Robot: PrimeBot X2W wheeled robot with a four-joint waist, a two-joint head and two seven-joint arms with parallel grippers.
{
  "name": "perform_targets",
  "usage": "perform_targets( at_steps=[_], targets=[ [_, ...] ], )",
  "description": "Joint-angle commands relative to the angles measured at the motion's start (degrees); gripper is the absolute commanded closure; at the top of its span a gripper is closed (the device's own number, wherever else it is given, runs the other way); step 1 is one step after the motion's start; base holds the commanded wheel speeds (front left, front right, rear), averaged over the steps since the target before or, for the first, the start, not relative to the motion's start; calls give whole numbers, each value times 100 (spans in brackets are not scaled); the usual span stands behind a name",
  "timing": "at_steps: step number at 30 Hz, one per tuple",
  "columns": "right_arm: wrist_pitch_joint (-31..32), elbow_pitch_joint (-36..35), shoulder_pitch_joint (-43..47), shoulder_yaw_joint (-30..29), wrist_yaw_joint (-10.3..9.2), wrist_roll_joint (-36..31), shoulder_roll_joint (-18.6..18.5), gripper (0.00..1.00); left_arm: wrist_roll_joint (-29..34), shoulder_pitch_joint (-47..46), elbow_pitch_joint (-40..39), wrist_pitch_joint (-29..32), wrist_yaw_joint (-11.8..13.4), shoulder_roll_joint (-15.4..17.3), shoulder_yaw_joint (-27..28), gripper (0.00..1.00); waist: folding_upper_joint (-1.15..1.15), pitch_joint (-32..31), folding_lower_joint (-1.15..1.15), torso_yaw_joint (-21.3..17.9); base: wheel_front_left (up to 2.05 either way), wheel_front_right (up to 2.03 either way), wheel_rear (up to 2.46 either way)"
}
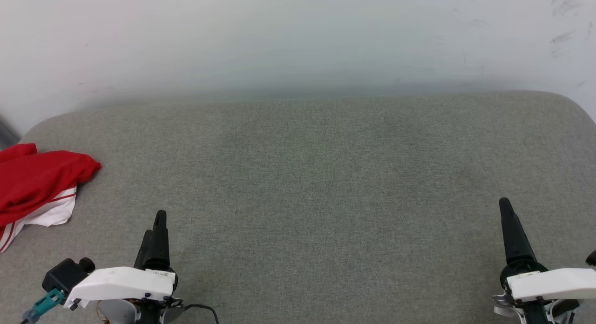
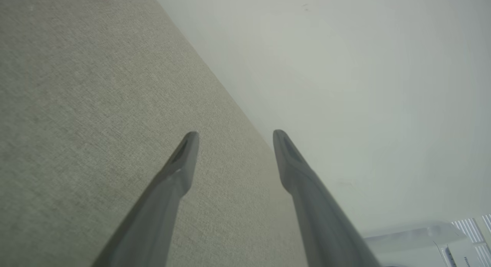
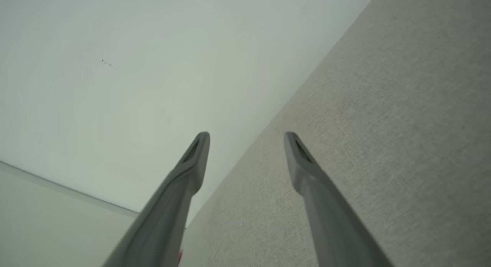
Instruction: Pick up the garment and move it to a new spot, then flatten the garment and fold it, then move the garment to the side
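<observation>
Grey surface | garment crumpled left, axis unclear | left pincer, right pincer agape, empty

Garment partly beyond left edge

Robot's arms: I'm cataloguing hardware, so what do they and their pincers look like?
Left pincer and right pincer: two long, tapered dark fingers each, on glossy white wrist shells. The left wrist carries a black block, teal plug and thin black cable.
</observation>
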Motion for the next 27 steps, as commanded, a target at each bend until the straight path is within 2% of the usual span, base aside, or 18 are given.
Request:
perform_targets(
  at_steps=[1,12,18,27],
  targets=[
    [-67,-161,-54,41,2,-302,-25,0,287,-12,-135,-65,54,21,-31,0,0,1,0,0,0,0,0],
    [-287,-398,45,212,2,-1719,-26,0,1653,71,-271,-283,407,116,-319,0,0,0,0,-3,0,0,0],
    [-401,-468,98,248,2,-2326,-27,0,2076,100,-382,-393,595,190,-483,0,0,-5,0,0,0,0,0],
    [-550,-562,165,294,2,-3035,-29,0,2621,154,-544,-546,657,254,-706,0,0,3,0,9,0,0,0]
  ],
)
